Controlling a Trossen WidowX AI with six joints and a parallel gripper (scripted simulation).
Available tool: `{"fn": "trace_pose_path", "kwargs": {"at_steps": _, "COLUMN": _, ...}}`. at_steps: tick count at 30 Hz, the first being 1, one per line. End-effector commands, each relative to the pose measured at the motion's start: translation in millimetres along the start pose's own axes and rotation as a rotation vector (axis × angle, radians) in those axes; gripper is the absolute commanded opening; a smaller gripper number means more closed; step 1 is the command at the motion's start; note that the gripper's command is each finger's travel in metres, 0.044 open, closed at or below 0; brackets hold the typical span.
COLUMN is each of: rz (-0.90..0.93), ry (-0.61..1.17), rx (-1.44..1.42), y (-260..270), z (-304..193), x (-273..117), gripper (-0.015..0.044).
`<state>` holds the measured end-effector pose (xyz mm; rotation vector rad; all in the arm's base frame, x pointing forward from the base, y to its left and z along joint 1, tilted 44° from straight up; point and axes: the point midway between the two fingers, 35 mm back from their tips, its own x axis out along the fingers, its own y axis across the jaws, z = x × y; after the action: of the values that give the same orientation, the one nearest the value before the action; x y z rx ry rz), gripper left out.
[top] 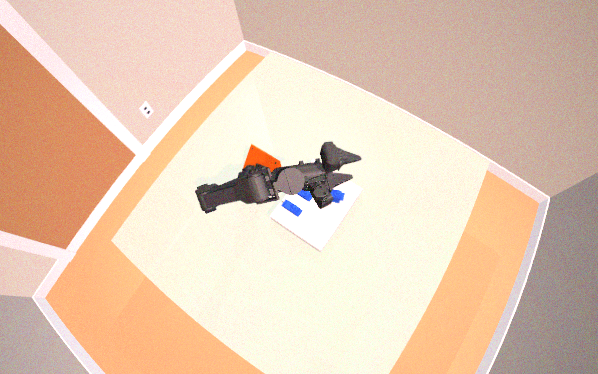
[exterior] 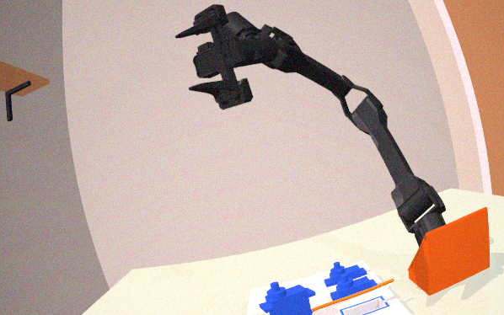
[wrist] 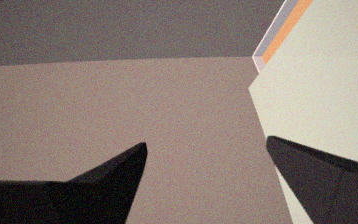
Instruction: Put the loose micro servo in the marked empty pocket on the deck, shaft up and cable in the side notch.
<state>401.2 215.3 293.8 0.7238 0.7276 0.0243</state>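
Observation:
The loose blue micro servo [top: 337,195] [exterior: 290,301] stands on the white deck [top: 317,232] [exterior: 321,295] with its shaft up; its base is cut off in the exterior view. Its orange cable [exterior: 351,294] stretches toward the deck's edge. The marked empty pocket [exterior: 361,304], outlined in blue, lies on the cable's near side, partly cut off; the arm hides it in the top view. My gripper [top: 356,167] [exterior: 183,62] [wrist: 205,144] is open and empty, high above the table. The wrist view shows neither servo nor deck.
Two fitted blue servos sit in the deck, one [top: 292,207] [exterior: 336,275] farther from the pocket, the other [top: 305,195] [exterior: 353,289] nearer the cable. An orange wedge-shaped block [top: 262,157] [exterior: 457,253] stands by the arm's base. A shelf [exterior: 6,76] is on the wall.

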Motion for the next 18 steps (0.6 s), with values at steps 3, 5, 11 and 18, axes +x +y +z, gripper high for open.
{"fn": "trace_pose_path", "kwargs": {"at_steps": 3, "rz": -0.175, "ry": 0.053, "rx": -0.089, "y": -39, "z": -18, "x": 29, "gripper": 0.0440}}
{"fn": "trace_pose_path", "kwargs": {"at_steps": 5, "rz": -0.229, "ry": 0.073, "rx": -0.117, "y": -52, "z": -23, "x": 36, "gripper": 0.0440}}
{"fn": "trace_pose_path", "kwargs": {"at_steps": 11, "rz": -0.389, "ry": 0.138, "rx": -0.206, "y": -91, "z": -40, "x": 53, "gripper": 0.0440}}
{"fn": "trace_pose_path", "kwargs": {"at_steps": 18, "rz": -0.568, "ry": 0.227, "rx": -0.316, "y": -135, "z": -58, "x": 65, "gripper": 0.0440}}
